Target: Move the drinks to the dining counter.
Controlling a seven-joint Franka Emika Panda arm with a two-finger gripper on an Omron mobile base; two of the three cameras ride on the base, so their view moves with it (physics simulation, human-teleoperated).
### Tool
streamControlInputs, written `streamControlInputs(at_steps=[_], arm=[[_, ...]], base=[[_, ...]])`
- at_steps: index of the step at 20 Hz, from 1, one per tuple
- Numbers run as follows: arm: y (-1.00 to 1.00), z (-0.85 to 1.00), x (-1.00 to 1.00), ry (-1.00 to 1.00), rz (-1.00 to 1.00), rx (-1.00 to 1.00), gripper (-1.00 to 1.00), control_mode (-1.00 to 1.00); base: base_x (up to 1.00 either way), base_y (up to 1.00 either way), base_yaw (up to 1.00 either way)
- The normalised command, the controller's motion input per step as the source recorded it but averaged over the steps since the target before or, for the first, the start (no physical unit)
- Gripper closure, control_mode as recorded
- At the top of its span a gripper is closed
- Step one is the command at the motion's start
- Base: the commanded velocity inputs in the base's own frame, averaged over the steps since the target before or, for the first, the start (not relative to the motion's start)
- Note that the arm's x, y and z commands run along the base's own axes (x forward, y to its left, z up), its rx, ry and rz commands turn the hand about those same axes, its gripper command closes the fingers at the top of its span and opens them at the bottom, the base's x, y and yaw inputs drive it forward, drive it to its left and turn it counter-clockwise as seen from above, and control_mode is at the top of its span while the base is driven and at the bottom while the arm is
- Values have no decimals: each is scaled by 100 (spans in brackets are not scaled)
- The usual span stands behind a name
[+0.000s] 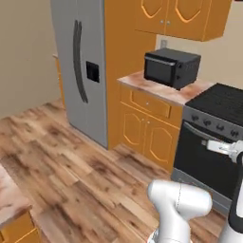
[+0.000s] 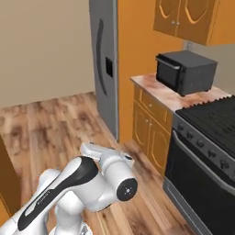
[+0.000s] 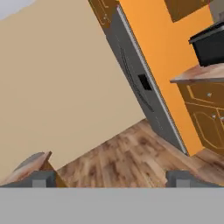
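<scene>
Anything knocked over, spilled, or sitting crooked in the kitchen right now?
Nothing stands out. The fridge is shut, the microwave sits square on its counter with its door closed, the stove looks normal, and the wood floor shows no spills. The gripper is open and holds nothing.

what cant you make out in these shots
- Stove: cut off by the right edge in both base views.
- Marbled counter corner: its top runs off the left edge in the left base view.
- Microwave: clipped by the right edge in the hand view.
</scene>
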Motion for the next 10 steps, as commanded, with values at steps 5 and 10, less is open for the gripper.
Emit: streamControlInputs(at_steps=[5, 10], arm=[[0, 0, 0, 0, 0, 0, -100, 100], [0, 0, 0, 0, 0, 0, -100, 100]], base=[[8, -87, -74], [-3, -90, -61]])
